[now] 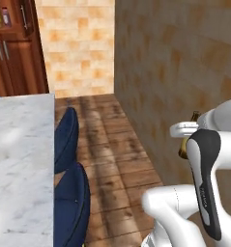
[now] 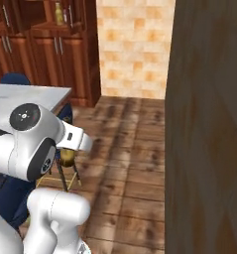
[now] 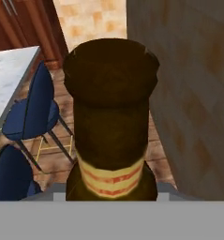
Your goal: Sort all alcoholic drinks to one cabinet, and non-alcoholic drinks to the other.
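Amber-brown glass bottle (image 3: 111, 122) seen from the hand camera, top toward the viewer: a dark, wide lip, a slim brown neck, and a pale yellow neck band with red stripes above broader olive-brown shoulders. The jaws are closed on this bottle, which is carried in the air at the end of the white arm, above the wooden plank floor (image 1: 112, 154). In the left base view a small part of the bottle's neck and body shows behind the gripper (image 1: 187, 131), near the tan tiled wall (image 1: 184, 62) on the right. In the right base view a sliver of the bottle shows under the arm's wrist link.

Marble-topped table (image 1: 20, 164) stands to the left, with two blue chairs (image 1: 68, 140) drawn up along its edge. Reddish-brown wooden cabinet (image 2: 50, 54) with silver bar handles stands at the far left; a yellow bottle (image 2: 59, 14) sits on its open upper shelf.
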Available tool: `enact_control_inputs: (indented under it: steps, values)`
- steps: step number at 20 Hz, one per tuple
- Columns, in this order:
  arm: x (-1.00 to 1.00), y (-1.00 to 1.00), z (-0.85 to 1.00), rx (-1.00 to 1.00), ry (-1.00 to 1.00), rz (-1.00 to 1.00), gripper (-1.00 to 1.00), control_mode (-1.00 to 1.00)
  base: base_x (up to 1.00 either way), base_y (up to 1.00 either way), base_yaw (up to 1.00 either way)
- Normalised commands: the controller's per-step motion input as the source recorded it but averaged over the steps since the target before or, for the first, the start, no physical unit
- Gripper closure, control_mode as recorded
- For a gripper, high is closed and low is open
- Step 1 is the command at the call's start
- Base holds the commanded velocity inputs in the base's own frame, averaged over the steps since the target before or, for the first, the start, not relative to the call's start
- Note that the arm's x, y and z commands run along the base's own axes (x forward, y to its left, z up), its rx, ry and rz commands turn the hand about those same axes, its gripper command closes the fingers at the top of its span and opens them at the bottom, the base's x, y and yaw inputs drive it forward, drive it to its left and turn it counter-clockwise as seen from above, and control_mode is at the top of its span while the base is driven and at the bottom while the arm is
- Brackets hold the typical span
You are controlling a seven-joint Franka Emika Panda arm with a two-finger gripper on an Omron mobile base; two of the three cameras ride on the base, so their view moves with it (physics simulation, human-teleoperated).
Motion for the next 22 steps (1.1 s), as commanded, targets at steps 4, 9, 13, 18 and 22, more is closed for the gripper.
enact_control_inputs:
  steps: [4,9,13,18,22]
  values:
    - [0.00,0.00,0.00,0.00,0.00,0.00,1.00,1.00,1.00,-0.26,0.00]
    - [0.00,0.00,0.00,0.00,0.00,0.00,1.00,1.00,1.00,-0.22,0.00]
    - [0.00,0.00,0.00,0.00,0.00,0.00,1.00,1.00,1.00,-0.27,0.00]
    - [0.00,0.00,0.00,0.00,0.00,0.00,1.00,1.00,1.00,-0.33,0.01]
    - [0.00,0.00,0.00,0.00,0.00,0.00,1.00,1.00,1.00,-0.34,0.11]
